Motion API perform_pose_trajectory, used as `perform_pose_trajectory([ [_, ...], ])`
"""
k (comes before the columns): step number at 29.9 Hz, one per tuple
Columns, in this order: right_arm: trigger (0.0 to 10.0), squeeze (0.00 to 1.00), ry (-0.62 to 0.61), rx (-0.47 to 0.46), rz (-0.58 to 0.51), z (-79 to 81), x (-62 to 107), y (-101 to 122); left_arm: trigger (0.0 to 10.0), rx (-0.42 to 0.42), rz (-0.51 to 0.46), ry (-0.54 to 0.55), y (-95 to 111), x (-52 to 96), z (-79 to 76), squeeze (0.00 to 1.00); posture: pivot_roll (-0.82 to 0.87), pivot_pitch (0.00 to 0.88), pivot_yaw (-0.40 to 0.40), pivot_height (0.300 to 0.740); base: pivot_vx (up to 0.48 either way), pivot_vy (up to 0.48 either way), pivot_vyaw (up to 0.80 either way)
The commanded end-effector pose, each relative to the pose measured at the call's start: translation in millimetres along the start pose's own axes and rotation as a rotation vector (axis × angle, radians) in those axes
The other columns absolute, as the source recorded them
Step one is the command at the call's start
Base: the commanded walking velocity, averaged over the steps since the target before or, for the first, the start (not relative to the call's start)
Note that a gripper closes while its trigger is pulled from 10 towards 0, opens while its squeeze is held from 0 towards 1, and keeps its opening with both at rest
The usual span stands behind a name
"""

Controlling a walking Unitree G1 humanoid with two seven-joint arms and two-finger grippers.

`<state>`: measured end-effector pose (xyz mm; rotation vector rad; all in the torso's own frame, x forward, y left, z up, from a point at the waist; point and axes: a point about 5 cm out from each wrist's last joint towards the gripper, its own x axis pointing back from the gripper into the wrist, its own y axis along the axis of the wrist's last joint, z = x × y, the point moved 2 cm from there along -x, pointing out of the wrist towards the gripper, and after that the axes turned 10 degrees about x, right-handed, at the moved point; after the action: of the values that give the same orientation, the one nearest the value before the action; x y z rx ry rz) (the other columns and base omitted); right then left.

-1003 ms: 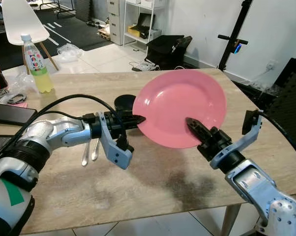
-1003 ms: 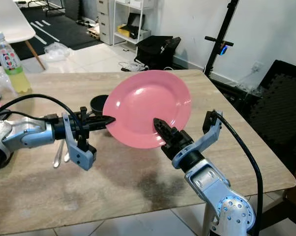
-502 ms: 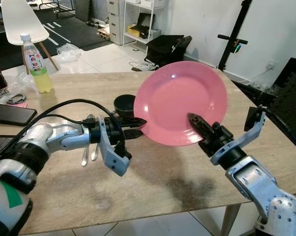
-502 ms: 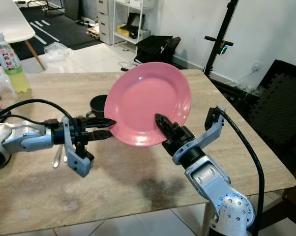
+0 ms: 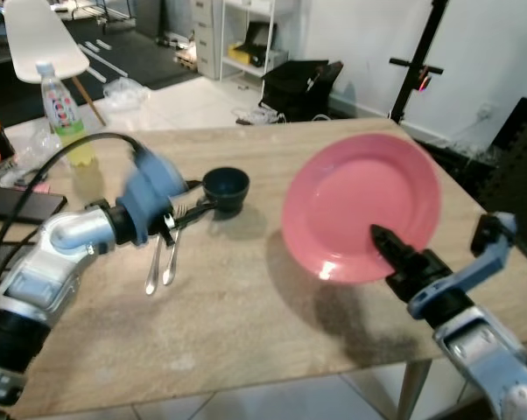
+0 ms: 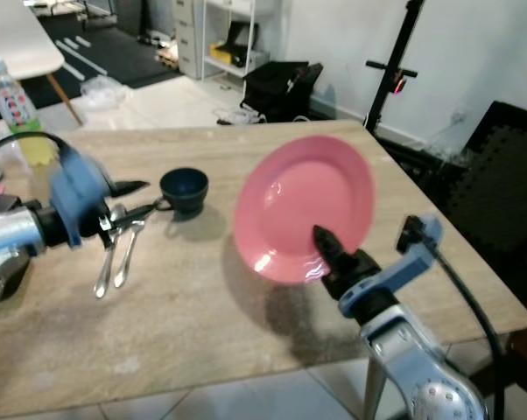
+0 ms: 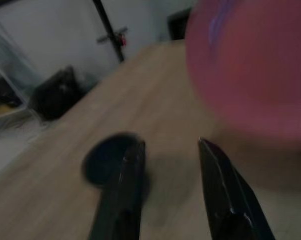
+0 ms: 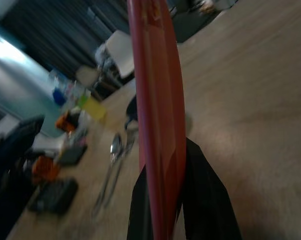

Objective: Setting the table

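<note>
Right gripper [image 5: 388, 245] pinched on the lower rim of the pink plate [image 5: 361, 203], one finger on each face, as the right wrist view shows edge-on; held tilted and clear above the wooden table [image 5: 246, 306], probably so it can be carried to a place setting and laid flat. Left gripper [image 7: 173, 190] spread and holding nothing, blurred, well above the table, higher than the fork and spoon [image 5: 161, 262] and the dark cup [image 5: 226, 188], likely clearing the way. Cutlery side by side on the table, cup upright near it, well apart from the plate. Green drink bottle [image 5: 64, 109] at the far corner, by the white chair [image 5: 36, 35]
</note>
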<state>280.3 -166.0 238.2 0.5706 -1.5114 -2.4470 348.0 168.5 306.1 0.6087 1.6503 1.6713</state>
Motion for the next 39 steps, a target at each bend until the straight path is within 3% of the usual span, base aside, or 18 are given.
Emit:
perform_pose_trajectory([
  [1,10.0,0.0,0.022,0.027,-0.008,3.8,1.8,2,10.0,0.103,0.031,-0.006,-11,4.7,0.5,0.0,0.1,0.118,0.03,0.74,0.0,0.0,0.0],
  [2,10.0,0.0,0.077,0.095,0.031,10.3,8.5,-7,10.0,0.291,0.015,0.039,-20,15.8,9.4,0.0,0.11,0.114,0.028,0.74,0.0,0.0,0.0],
  [3,10.0,0.0,0.138,0.146,0.071,17.6,16.1,-18,10.0,0.411,0.02,0.061,-35,29.8,11.6,0.0,0.1,0.114,0.016,0.74,0.0,0.0,0.0],
  [4,10.0,0.0,0.178,0.172,0.094,22.1,21.3,-25,10.0,0.468,0.027,0.07,-44,39.6,11.2,0.0,0.1,0.114,0.016,0.74,0.0,0.0,0.0],
  [5,10.0,0.0,0.178,0.172,0.094,22.1,21.3,-25,10.0,0.468,0.027,0.07,-44,39.6,11.2,0.0,0.1,0.114,0.016,0.74,0.0,0.0,0.0],
  [7,10.0,0.0,0.177,0.185,0.114,22.0,25.0,-34,10.0,0.451,0.078,-0.051,-51,59.1,-11.4,0.0,0.1,0.11,0.014,0.74,0.0,0.0,0.0],
  [8,10.0,0.0,0.177,0.185,0.114,22.0,25.0,-34,10.0,0.451,0.078,-0.051,-51,59.1,-11.4,0.0,0.1,0.11,0.014,0.74,0.0,0.0,0.0],
  [10,10.0,0.0,0.116,0.201,0.106,15.1,24.2,-38,10.0,0.479,0.204,-0.126,-57,76.8,-26.7,0.0,0.1,0.11,0.015,0.74,0.0,0.0,0.0],
  [11,10.0,0.0,0.039,0.229,0.089,9.6,20.3,-42,10.0,0.408,0.319,-0.109,-72,87.3,-32.0,0.0,0.09,0.104,0.018,0.74,0.0,0.0,0.0],
  [16,10.0,0.0,-0.002,0.279,0.084,10.7,16.3,-49,10.0,0.346,0.348,-0.072,-80,83.0,-34.7,0.0,0.09,0.1,0.023,0.74,0.0,0.0,0.0],
  [20,10.0,0.0,-0.014,0.257,0.067,15.4,14.2,-52,10.0,0.327,0.298,-0.054,-76,74.2,-39.6,0.0,0.08,0.097,0.025,0.74,0.0,0.0,0.0],
  [23,10.0,0.0,-0.054,0.234,0.007,22.8,11.0,-55,10.0,0.333,0.168,0.077,-72,61.8,-39.5,0.0,0.07,0.084,0.026,0.74,0.0,0.0,0.0],
  [25,10.0,0.0,-0.068,0.234,-0.008,23.8,9.9,-54,10.0,0.331,0.138,0.127,-71,59.6,-36.6,0.0,0.07,0.084,0.026,0.74,0.0,0.0,0.0],
  [31,10.0,0.0,-0.097,0.308,-0.054,26.2,0.8,-49,10.0,0.274,0.104,0.311,-80,53.1,-27.0,0.0,0.07,0.073,0.014,0.74,0.0,0.0,0.0],
  [39,10.0,0.0,-0.109,0.32,-0.055,25.1,-3.3,-50,10.0,0.198,0.122,0.394,-85,42.9,-21.8,0.0,0.07,0.074,0.003,0.74,0.053,0.0,0.0],
])
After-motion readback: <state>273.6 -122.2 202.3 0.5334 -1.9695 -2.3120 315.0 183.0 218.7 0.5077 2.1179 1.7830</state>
